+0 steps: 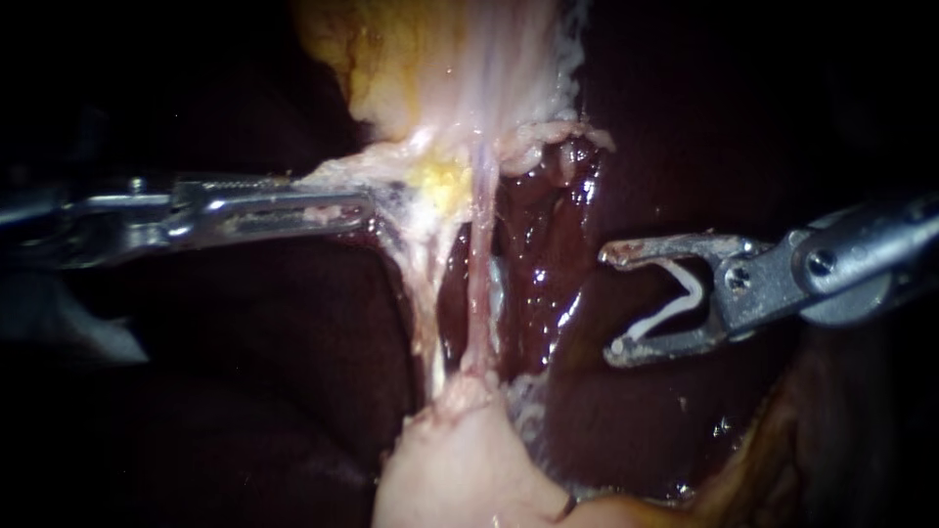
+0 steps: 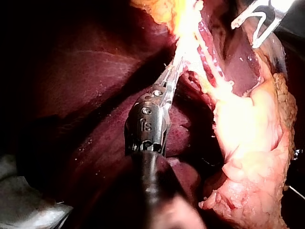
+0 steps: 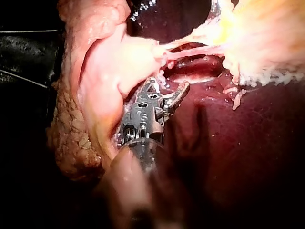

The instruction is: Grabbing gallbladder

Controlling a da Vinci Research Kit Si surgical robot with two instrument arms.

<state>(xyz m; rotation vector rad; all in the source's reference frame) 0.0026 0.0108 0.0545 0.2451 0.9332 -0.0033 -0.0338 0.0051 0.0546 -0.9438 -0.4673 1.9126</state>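
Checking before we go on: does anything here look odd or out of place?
One thing: the right instrument carries a white clip between its wide-set jaws, clear of tissue, which is odd for a grabbing step. The left instrument grips pale tissue.

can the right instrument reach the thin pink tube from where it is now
Probably yes. The right instrument, jaws carrying a white clip, faces the thin pink tube with only dark red liver between. The left instrument grips pale stringy tissue on the tube's far side, out of the way.

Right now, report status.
Left instrument shut on pale yellowish tissue. Right instrument holds white V-shaped clip, short of thin pink tube. Yellowish gallbladder held at its neck. Nothing blocking.
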